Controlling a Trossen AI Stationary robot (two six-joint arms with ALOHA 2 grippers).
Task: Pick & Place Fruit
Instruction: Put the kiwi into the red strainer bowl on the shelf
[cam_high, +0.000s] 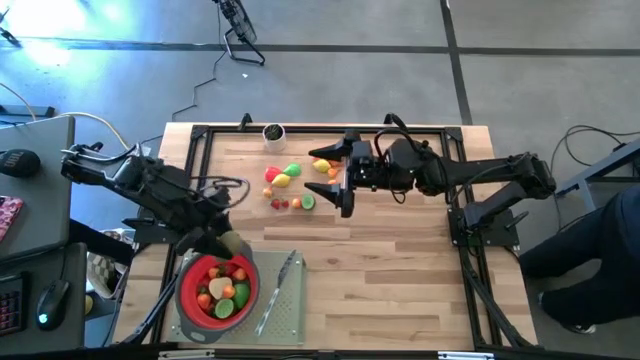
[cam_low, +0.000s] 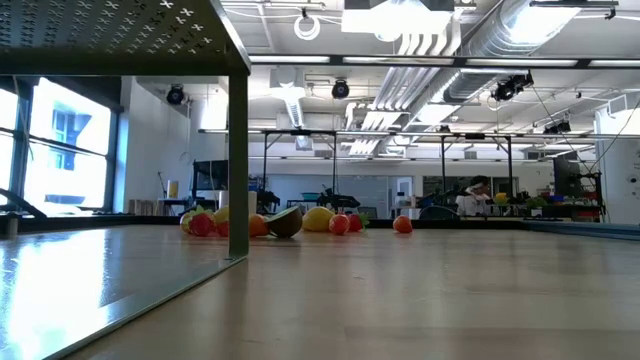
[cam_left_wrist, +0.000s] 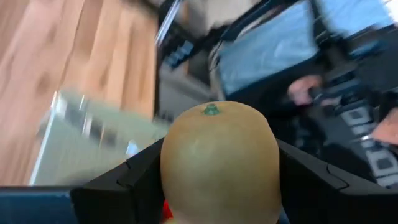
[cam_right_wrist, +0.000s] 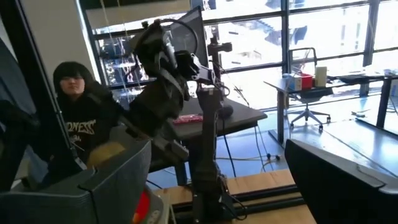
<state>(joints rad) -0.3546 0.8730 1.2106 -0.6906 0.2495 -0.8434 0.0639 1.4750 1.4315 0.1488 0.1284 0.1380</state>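
Observation:
My left gripper (cam_high: 228, 243) is at the near left, just above the far rim of the red strainer (cam_high: 186, 292), and is shut on a tan round fruit (cam_left_wrist: 217, 162) with a green stem. The strainer holds several fruits (cam_high: 225, 290). More small fruits (cam_high: 290, 180), red, yellow, orange and green, rest on the wood at the far middle and also show in the low view (cam_low: 290, 222). My right gripper (cam_high: 336, 180) hangs open above the table just right of that pile, with nothing between its fingers (cam_right_wrist: 93, 186). My left gripper pinches the tan fruit by its two opposite sides (cam_left_wrist: 168, 168) between the two fingers (cam_left_wrist: 127, 180). The stem end (cam_left_wrist: 211, 110) points away from the wrist. The fingers come from the table's far left, slanting slightly down. The fruit is lifted clear, above the strainer.
A slim grey knife (cam_high: 280, 290) lies on a grey-green raised metal stand beside the strainer. A small white cup (cam_high: 272, 132) stands at the far edge. A black frame (cam_high: 470, 250) borders the table. A person (cam_right_wrist: 78, 124) sits beyond the left side.

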